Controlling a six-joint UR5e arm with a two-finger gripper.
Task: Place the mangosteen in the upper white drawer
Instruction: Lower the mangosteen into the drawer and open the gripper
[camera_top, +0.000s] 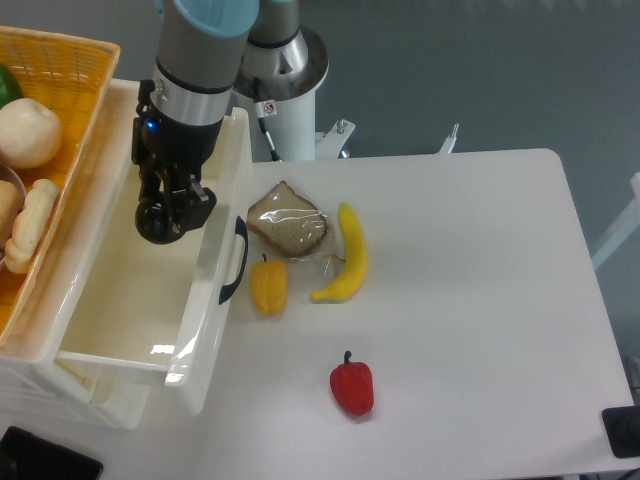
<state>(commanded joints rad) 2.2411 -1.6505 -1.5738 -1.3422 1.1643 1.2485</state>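
The upper white drawer (120, 300) stands pulled open at the left, with its black curved handle (232, 260) on the front wall. My gripper (160, 218) hangs over the drawer's inside, near its front wall. It is shut on the mangosteen (155, 222), a small glossy black round fruit held between the fingers above the drawer floor. The drawer floor below it looks bare.
An orange wicker basket (85, 60) with bread rolls and other food sits on top at the far left. On the table lie a wrapped bread slice (288, 228), a banana (345, 255), a yellow pepper (268, 287) and a red bell pepper (352, 388). The robot base (290, 70) stands behind.
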